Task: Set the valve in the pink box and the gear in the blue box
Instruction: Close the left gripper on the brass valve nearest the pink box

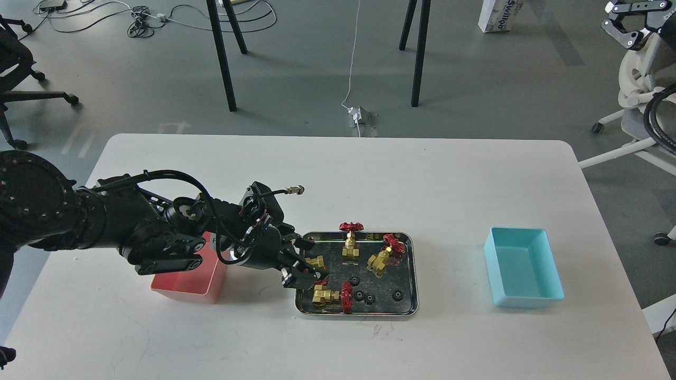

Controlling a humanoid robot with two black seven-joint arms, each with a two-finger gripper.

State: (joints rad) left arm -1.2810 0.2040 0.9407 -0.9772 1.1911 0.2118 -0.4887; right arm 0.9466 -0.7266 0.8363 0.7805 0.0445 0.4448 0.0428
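Observation:
My left gripper [307,262] is low over the left end of the steel tray [364,313], open, with its fingers on either side of a brass valve [316,261]; I cannot tell whether they touch it. Three more valves with red handwheels lie in the tray: one upright at the back [350,247], one tilted at the back right [381,260], one at the front left [326,296]. Several tiny black gears [371,299] lie in the tray's front half. The pink box [185,285] sits left of the tray, partly under my left arm. The blue box [523,272] stands empty at the right. My right gripper is at the top right corner of the view, off the table.
The white table [338,179] reaches to its rounded far edge. Beyond it are black stand legs [222,58], floor cables and a power strip [358,116]. A white and black office chair stands off the table at the far right, behind my right gripper.

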